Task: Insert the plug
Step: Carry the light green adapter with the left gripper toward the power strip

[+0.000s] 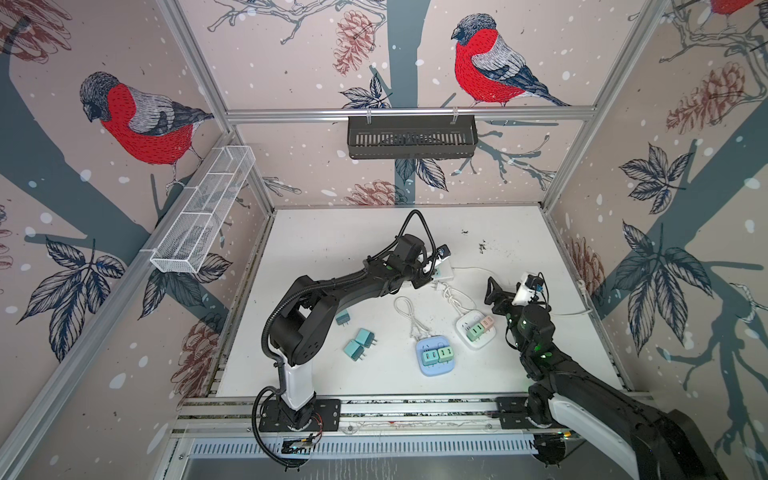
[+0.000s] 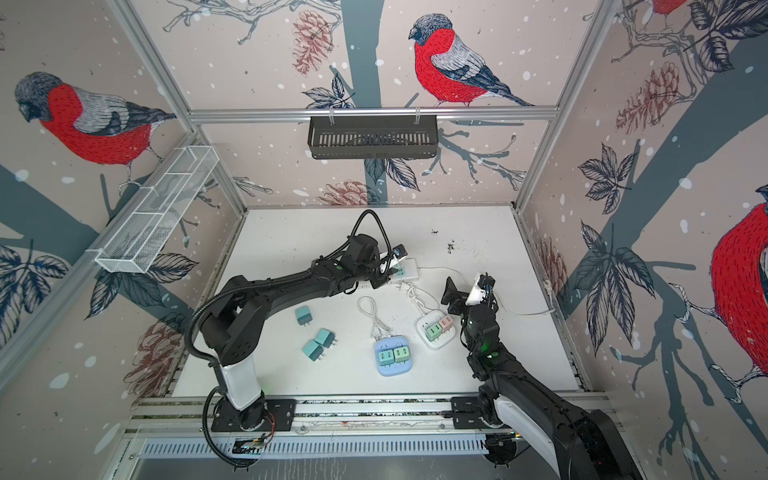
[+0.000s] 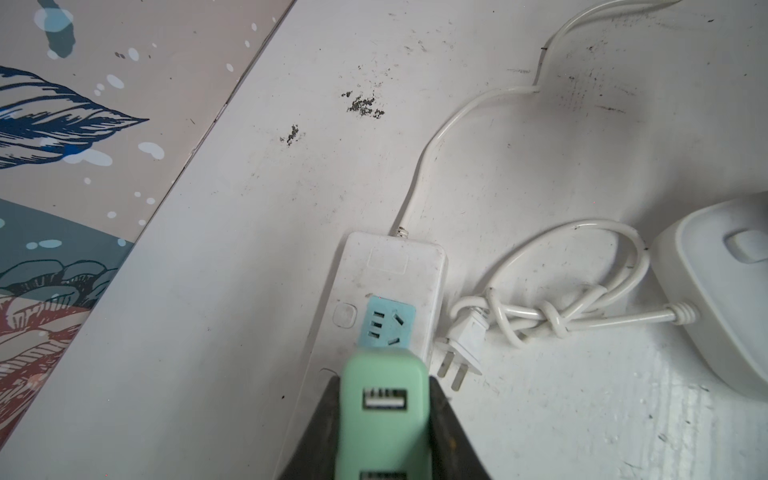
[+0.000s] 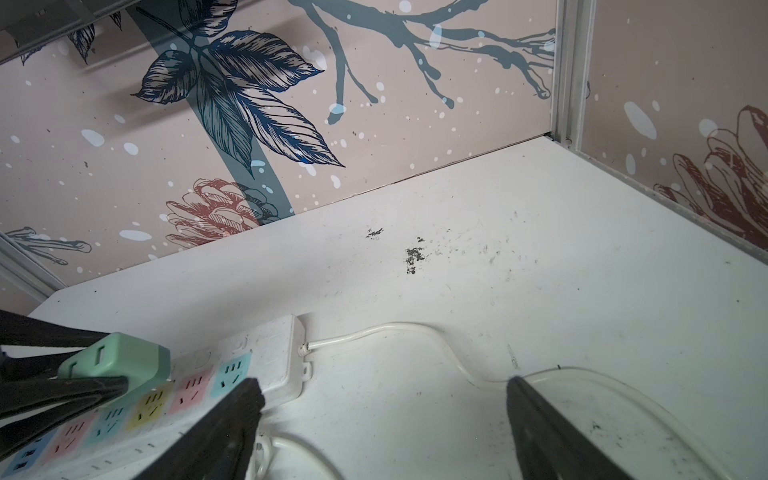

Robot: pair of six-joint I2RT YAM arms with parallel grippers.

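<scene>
Where the scuffed white tabletop (image 1: 332,232) lies nearest the arm bases, 3 blocky teal plugs (image 1: 365,337) lie loose. Just beyond, a rounded blue hub (image 1: 434,372) carries 2 green adapters. Beside it a white hub (image 1: 482,343) carries 1 green and 1 pink, and its glossy cord (image 3: 540,322) is knotted. Farther back, the right gripper (image 4: 382,384) hangs with its flat black fingers spread wide, grasping nothing, above the thin strip cable (image 4: 395,325). Farthest, the left gripper (image 3: 383,380) is clenched on the mint-green plug (image 3: 384,432), a smooth rounded block with USB slots. The plug is tilted just over the long white power strip (image 3: 390,266), next to its blue socket (image 3: 386,322). Its prongs are hidden, so contact cannot be told.
</scene>
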